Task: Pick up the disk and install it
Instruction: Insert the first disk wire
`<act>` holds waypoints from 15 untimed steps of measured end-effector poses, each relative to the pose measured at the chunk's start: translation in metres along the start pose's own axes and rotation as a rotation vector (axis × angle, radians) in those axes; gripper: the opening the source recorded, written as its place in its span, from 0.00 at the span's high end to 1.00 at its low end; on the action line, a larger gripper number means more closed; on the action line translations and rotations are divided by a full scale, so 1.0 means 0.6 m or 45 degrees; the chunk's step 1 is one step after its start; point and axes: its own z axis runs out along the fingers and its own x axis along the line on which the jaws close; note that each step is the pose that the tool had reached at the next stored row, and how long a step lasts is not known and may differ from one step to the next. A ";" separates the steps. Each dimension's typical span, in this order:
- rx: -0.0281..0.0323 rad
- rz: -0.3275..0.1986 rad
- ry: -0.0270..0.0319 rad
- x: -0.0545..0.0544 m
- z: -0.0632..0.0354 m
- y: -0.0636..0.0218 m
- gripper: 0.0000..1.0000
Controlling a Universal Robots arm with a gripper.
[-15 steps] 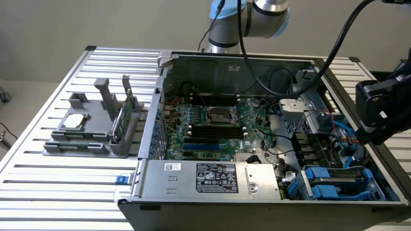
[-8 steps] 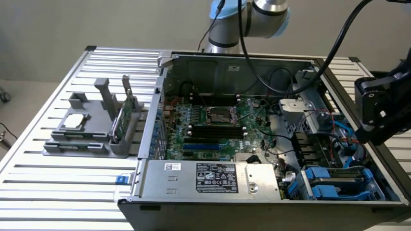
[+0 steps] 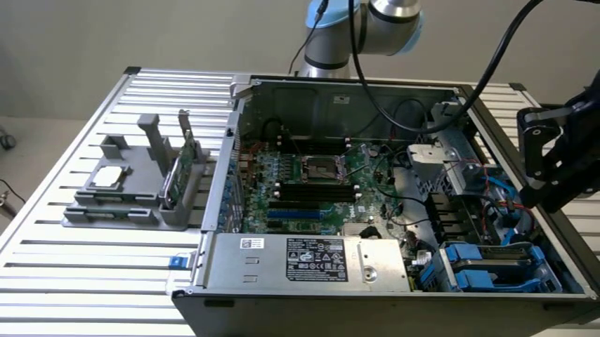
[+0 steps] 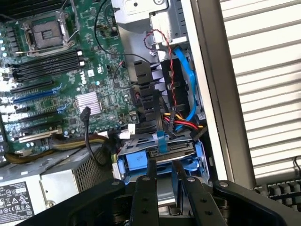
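Hovering over open computer case [image 3: 375, 312] — fingers [image 4: 146, 188] apart, disk [image 4: 138, 162] in blue carrier inside

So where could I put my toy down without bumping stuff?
The table has bare slats nearer and farther than the grey holder, on the exterior view's left of the case. Inside the case it is crowded: board, cables and blue carriers sit packed together, with the gripper over that corner.
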 end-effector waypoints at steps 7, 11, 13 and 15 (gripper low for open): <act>-0.0032 0.155 -0.0042 0.000 0.000 0.000 0.73; -0.0051 0.243 -0.0067 0.000 0.000 0.000 0.73; -0.0061 0.290 -0.0079 0.000 0.000 0.000 0.73; -0.0071 0.335 -0.0092 0.000 0.000 0.000 0.73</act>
